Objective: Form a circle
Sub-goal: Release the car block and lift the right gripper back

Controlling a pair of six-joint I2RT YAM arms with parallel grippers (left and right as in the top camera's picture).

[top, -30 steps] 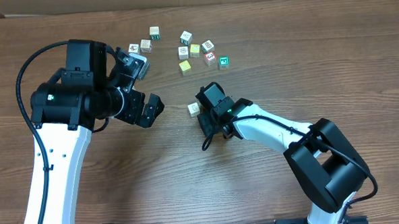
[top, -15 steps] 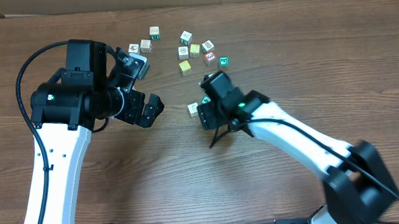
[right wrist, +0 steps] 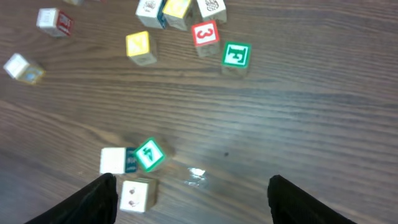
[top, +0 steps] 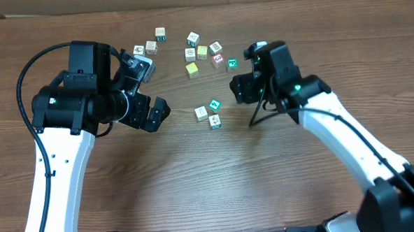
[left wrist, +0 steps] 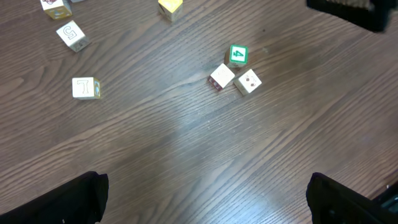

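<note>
My left fingers (top: 152, 89) (left wrist: 205, 205) hang wide open over the brown wood-grain bench (top: 196, 179), with nothing between them. In my left wrist view their two dark tips sit in the bottom corners with only bare wood between. Just beyond them, toward the far edge, lie three loose whitish picture cubes (top: 151, 47), close to one another.

Near the middle of the bench lies the small cluster of three picture cubes (top: 209, 113) (left wrist: 235, 71) (right wrist: 134, 171). It consists of a whitish cube (top: 201, 113) on the left, a green-faced cube marked 4 (top: 214, 104) touching it on the right, and a whitish cube with dots (top: 214, 121) on the near side. They sit tight together as a triangle, not a closed ring.

Farther back is a loose scatter of white, yellow and red cubes (top: 202, 51), and at its right end another green-faced cube (top: 232, 63) (right wrist: 236, 55) stands apart from the cluster.

To the right of all this, my right fingers (right wrist: 193, 202) are spread apart and hold nothing, raised above the bench. In my right wrist view the cluster lies just ahead of the left tip.
</note>
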